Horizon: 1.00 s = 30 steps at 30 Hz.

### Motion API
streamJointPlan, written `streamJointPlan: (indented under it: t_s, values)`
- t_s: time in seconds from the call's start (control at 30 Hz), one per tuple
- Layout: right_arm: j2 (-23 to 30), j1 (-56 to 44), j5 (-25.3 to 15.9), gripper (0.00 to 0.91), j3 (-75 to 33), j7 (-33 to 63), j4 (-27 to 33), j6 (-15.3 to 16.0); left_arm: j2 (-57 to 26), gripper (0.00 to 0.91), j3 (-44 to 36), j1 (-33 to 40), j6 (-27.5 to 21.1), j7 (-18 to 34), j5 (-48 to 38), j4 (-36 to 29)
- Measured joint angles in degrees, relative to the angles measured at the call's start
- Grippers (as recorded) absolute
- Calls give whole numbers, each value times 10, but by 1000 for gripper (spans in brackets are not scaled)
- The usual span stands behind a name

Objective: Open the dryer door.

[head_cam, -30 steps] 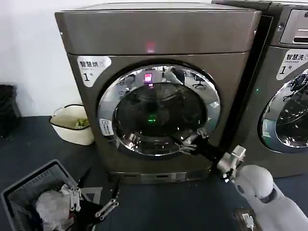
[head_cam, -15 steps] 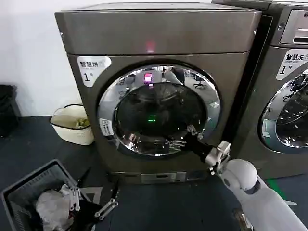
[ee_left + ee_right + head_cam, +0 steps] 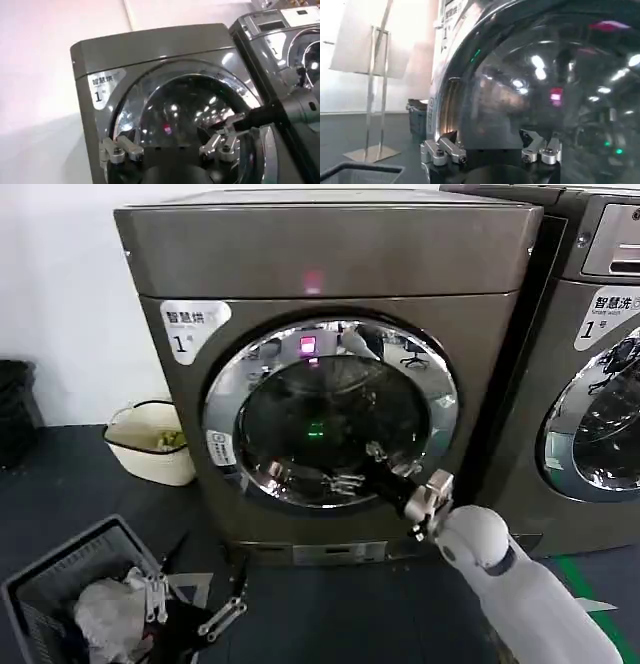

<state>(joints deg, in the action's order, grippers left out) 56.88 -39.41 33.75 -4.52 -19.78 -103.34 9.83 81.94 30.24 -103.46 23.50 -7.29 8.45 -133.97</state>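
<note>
Reaching Across the Glass, Door Still Shut

Nearest the robot, the left hand (image 3: 190,609) hangs low over the grey laundry basket (image 3: 45,584) on the floor, its fingers spread apart, idle and well clear of the machine.

Beyond it, the right hand (image 3: 365,469) has slid leftward over the last second: from the lower right part of the chrome rim onto the lower area of the dark glass, the white forearm following in behind. Its fingers stand apart, with nothing between them; the right wrist view shows both fingertips open just in front of the curved glass.

Behind that, the dryer door (image 3: 330,412) sits flush in the front of the bronze-grey dryer (image 3: 330,244), no gap showing around the rim, so it reads as closed. The shift suggests the hand is searching for a grip point rather than pulling; moving away from the rim edge may take it off any latch side, so opening has probably not begun.

Farthest right stands the second machine (image 3: 600,334).
</note>
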Motion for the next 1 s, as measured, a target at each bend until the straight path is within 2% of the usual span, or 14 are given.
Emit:
streamJointPlan:
  t_s: [1.0]
  values:
    - [57,71,-15,907,82,1,51,2,3,907,0,-2,2,0,5,0]
